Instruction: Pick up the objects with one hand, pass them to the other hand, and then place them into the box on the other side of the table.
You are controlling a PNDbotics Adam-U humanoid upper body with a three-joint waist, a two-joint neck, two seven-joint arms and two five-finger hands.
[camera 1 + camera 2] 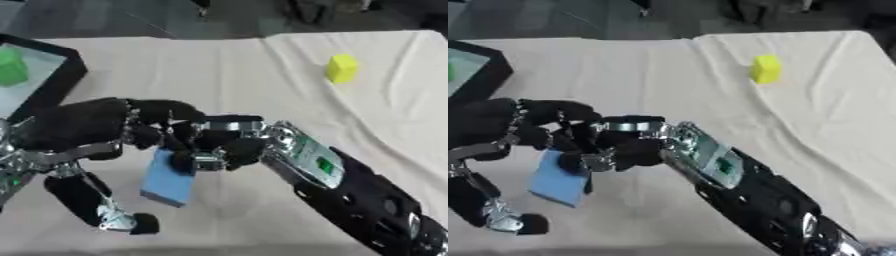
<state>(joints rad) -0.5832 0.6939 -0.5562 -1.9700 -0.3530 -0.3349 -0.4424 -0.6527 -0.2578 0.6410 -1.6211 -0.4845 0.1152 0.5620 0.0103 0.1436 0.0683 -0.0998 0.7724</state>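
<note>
A blue block [169, 181] hangs just left of the frame's centre, lower middle, gripped at its upper end where the two hands meet. Its long axis runs from upper right to lower left, tilted a little off vertical, with its lower end free above the pale tablecloth [227, 75]. The right hand [219, 150] reaches in from the lower right corner, its fingers curled round the top of the block. The left hand [83, 127] comes in from the left edge, and its dark upper fingers reach out open above the same end of the block, touching the right hand's fingers; its thumb [109, 212] stretches down and away toward the lower right, clear of the block.

At the upper left edge stands a black-rimmed box [66, 62] with a green block [10, 67] inside it. A yellow block [342, 68] stands upright at the upper right, well apart from both hands. The cloth between box and yellow block lies bare, and creases run down its right side.
</note>
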